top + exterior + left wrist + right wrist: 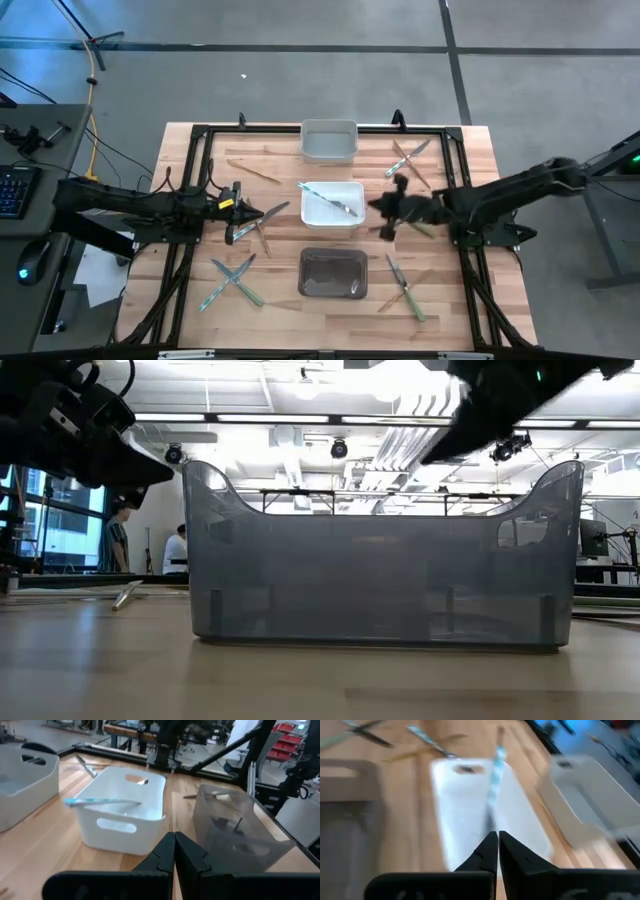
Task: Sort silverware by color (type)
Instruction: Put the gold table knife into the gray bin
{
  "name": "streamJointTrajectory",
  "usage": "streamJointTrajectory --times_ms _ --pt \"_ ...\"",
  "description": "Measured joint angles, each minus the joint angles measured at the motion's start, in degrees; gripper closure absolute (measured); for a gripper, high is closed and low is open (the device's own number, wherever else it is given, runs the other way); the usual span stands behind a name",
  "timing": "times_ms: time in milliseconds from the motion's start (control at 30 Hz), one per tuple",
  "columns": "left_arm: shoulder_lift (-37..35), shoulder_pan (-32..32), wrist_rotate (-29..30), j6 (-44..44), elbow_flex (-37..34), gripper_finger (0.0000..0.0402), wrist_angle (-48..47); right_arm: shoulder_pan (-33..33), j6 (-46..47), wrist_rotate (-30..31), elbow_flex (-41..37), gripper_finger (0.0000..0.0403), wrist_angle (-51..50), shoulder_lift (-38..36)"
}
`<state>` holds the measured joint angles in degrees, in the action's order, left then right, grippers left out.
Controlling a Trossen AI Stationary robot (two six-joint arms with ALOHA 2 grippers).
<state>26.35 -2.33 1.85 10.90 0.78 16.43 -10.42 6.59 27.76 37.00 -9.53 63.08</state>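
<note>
Both of my claws are shut with nothing between the fingers. Seen from my left wrist, the left gripper has its two dark fingers pressed flat together; from above, the left gripper sits over the bare wood just left of the white bin. Seen from my right wrist, the right gripper is closed tip to tip as well, and from above the right gripper hangs just off the right edge of that same white bin.

One light blue piece lies slantwise in the white bin, resting across its rim; my right wrist sees the same blue handle straight ahead of my closed fingers. The rest of the silverware is scattered on the table. A blue-handled knife and a tan piece lie just under my left claw. A tan piece lies alone further back on the left. A crossed pair, blue and green, lies at the front left. A crossed pair, tan and blue, lies at the back right, and another crossed pair at the front right. A green piece lies beneath my right arm.

The grey bin at the back and the dark translucent bin at the front look bare from above. From table height the dark bin fills the middle, and a metal tip shows on the wood to its left
</note>
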Motion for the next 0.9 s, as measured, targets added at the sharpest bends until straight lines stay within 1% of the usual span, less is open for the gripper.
streamJointTrajectory --times_ms 100,200,333,400,500,567,667,800,900 --pt "1.1 0.0 -0.4 -0.5 0.0 0.0401 1.9 5.8 2.5 -0.2 -3.8 0.0403 -1.5 -4.5" --pt "2.3 0.0 -0.5 -0.6 0.0 0.0401 3.2 12.5 5.5 -0.4 -5.4 0.0402 -4.3 -7.3" --pt "3.8 0.0 -0.2 -2.0 0.0 0.0401 3.0 22.6 5.4 -2.6 -5.8 0.0402 -8.3 -7.9" --pt "4.8 0.0 0.1 -3.5 0.0 0.0401 2.9 28.4 3.6 -5.3 -5.8 0.0401 -8.8 -7.3" --pt "6.2 0.0 2.2 -3.6 0.0 0.0401 3.2 37.2 0.8 -10.0 -5.8 0.0385 -9.1 -5.4" --pt "6.8 0.0 4.3 -3.5 0.0 0.0401 3.2 42.5 -1.3 -13.1 -5.8 0.0364 -9.1 -3.6" --pt "7.2 0.0 5.8 -2.0 0.0 0.0401 3.2 49.5 -3.6 -16.4 -5.8 0.0326 -9.1 -0.3" --pt "7.2 0.0 5.8 -1.1 0.0 0.0401 3.2 56.5 -6.6 -20.8 -5.7 0.0291 -9.1 5.6" --pt "7.2 0.0 5.8 -1.6 0.0 0.0401 3.2 59.9 -7.2 -21.6 -4.7 0.0284 -8.9 10.6"
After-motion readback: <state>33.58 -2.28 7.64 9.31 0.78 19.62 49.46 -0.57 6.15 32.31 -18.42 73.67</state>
